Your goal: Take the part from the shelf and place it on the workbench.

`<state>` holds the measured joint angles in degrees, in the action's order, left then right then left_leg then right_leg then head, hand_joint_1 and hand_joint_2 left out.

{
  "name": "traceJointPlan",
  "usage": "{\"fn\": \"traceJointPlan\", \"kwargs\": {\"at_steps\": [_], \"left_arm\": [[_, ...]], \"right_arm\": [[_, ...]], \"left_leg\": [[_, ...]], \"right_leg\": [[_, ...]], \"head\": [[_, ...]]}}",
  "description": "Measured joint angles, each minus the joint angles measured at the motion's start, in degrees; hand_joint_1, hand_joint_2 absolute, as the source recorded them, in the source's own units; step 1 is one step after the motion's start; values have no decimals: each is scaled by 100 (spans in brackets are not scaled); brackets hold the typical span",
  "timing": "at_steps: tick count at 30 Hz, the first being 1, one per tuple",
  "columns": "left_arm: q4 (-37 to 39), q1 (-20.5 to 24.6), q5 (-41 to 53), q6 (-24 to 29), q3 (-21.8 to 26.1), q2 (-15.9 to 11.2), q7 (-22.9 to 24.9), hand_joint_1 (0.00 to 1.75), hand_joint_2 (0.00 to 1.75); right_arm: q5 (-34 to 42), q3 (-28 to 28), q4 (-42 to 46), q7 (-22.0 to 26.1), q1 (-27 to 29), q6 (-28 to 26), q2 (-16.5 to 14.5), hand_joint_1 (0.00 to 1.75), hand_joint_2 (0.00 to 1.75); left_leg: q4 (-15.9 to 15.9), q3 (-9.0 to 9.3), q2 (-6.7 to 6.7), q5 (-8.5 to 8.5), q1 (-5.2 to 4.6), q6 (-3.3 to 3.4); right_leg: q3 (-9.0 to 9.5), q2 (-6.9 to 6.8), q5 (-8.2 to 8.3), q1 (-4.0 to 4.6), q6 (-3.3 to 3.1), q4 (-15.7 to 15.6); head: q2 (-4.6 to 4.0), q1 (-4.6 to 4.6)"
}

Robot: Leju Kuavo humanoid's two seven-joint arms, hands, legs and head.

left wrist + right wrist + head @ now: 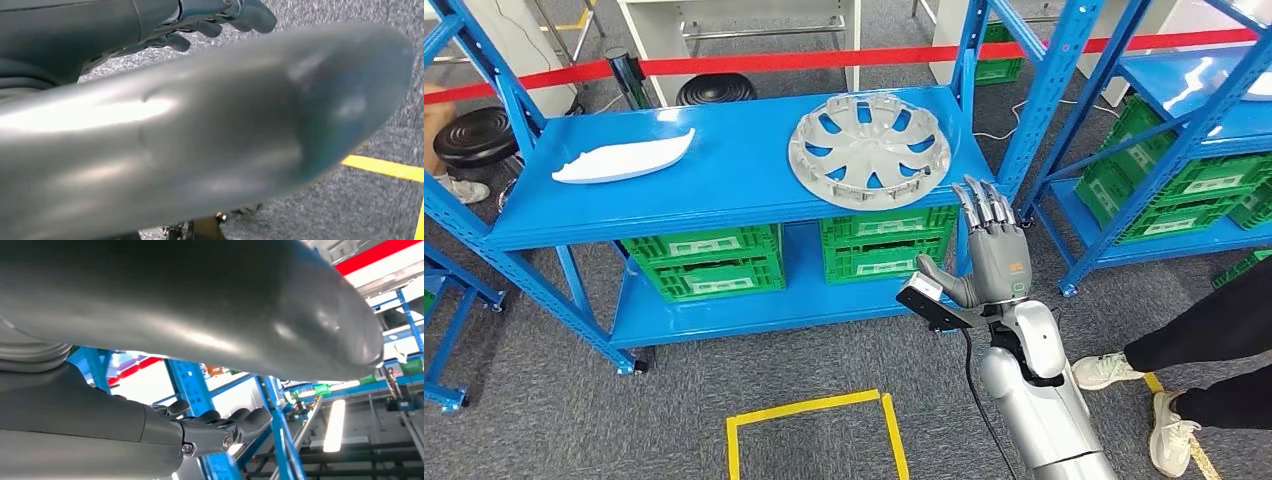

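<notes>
A silver wheel cover (869, 150) lies flat on the right half of the blue shelf's top board (734, 190). A long white curved part (624, 160) lies on its left half. My right hand (994, 250) is raised in front of the shelf's right front corner, just below the wheel cover's near rim, with its fingers straight and apart and nothing in them. The right wrist view shows that hand (220, 427) empty before blue shelf posts (190, 385). My left hand (200, 135) hangs over grey carpet and holds nothing.
Green crates (704, 262) fill the shelf's lower level. A second blue shelf (1184, 90) stands at the right, with a person's legs (1194, 350) near my right arm. A yellow tape square (814, 410) marks the carpet in front, and red barrier tape (824, 60) runs behind.
</notes>
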<state>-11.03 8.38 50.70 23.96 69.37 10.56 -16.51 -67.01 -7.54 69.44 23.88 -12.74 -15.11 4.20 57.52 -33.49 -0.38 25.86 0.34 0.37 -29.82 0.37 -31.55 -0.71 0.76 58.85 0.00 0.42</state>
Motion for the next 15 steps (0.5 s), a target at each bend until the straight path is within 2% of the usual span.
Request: {"fn": "traceJointPlan", "kwargs": {"at_steps": [1,3,4,5,6,7,8,9,10,11,14,15], "left_arm": [[-1,2,-3,0,0,1,-1,0,0],[-1,2,-8,1,0,-3,-2,0,0],[-1,-1,-9,1,0,-3,-2,0,0],[-1,-6,-10,1,0,-2,-2,0,0],[0,-10,-10,2,0,2,-1,0,0],[1,-13,-10,2,0,7,-1,0,0],[1,-15,-10,2,0,12,0,0,0],[1,-12,-10,2,0,15,1,0,0],[1,-8,-10,3,0,16,2,0,0],[0,-5,-10,4,0,16,3,0,0],[-1,1,-10,7,0,14,5,0,0],[0,2,-10,6,0,15,4,0,0]], "right_arm": [[0,2,5,4,-10,1,2,0,0],[-2,4,5,10,-20,5,4,0,0],[-3,4,3,11,-16,9,4,0,0],[-4,4,1,10,-12,12,4,0,0],[-5,4,-1,10,-14,13,4,0,0],[-8,4,-2,10,-19,13,4,0,0],[-10,4,-3,10,-24,12,4,0,0],[-15,4,-5,10,-30,12,4,0,0],[-19,4,-8,9,-34,11,4,0,0],[-21,4,-11,7,-34,10,4,0,0],[-31,4,-14,2,-36,3,4,0,0],[-34,4,-14,2,-40,0,4,0,0]], "left_leg": [[-21,32,2,9,12,33],[-25,77,5,63,9,72],[-23,104,3,95,7,77],[-22,142,1,133,6,75],[-20,192,-4,172,6,66],[-17,257,-10,219,7,52],[-15,313,-15,271,8,33],[-7,357,-21,325,-1,6],[-4,383,-26,369,-10,-25],[-7,392,-29,400,-16,-57],[-23,451,-27,459,-11,-164],[68,432,-21,519,-9,-200]], "right_leg": [[-128,-6,-110,-4,26,245],[-641,-12,-408,-8,58,1082],[-892,-12,-471,-10,67,1429],[-1070,-13,-428,-11,69,1611],[-1110,-13,-251,-12,66,1528],[-1032,-14,25,-13,56,1217],[-886,-19,309,-13,38,783],[-729,-23,498,-1,16,391],[-607,-23,604,8,-15,111],[-547,-22,612,21,-49,-15],[-486,-3,550,31,-165,-46],[-447,-5,537,20,-207,-66]], "head": [[0,9],[0,23],[0,23],[0,25],[0,26],[0,28],[0,32],[0,33],[0,32],[0,31],[0,29],[0,14]]}}
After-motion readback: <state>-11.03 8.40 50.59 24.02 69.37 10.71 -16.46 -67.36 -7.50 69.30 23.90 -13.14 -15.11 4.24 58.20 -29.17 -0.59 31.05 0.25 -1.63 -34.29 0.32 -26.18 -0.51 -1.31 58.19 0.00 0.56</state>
